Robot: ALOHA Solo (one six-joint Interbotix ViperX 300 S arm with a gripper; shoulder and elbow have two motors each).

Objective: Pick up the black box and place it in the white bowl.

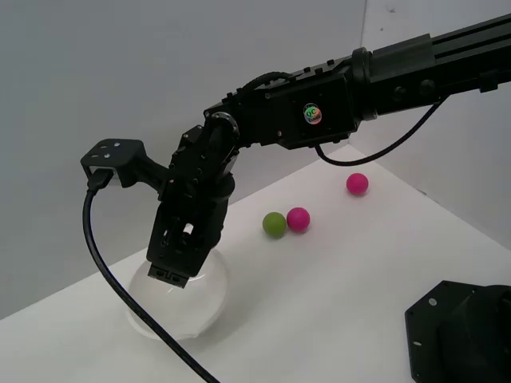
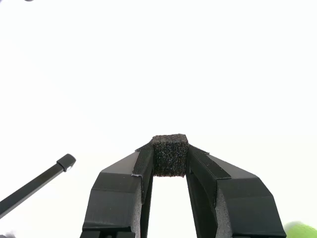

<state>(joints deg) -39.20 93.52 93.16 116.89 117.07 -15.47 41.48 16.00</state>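
In the wrist view my gripper (image 2: pixel 169 156) is shut on the black box (image 2: pixel 169 154), a small matte foam cube pinched between the two black fingers. Behind it the view is washed-out white. In the exterior view my gripper (image 1: pixel 172 275) points down over the white bowl (image 1: pixel 204 307), which stands on the white table at the exterior view's left. The fingertips sit at about the bowl's rim. The cube is hidden by the fingers in the exterior view.
A green ball (image 1: pixel 274 224) and a pink ball (image 1: pixel 298 219) lie touching on the table to the exterior view's right of the bowl. Another pink ball (image 1: pixel 357 183) lies farther back. A black base plate (image 1: pixel 459 331) sits at the lower right. A black cable (image 1: pixel 120 287) hangs beside the bowl.
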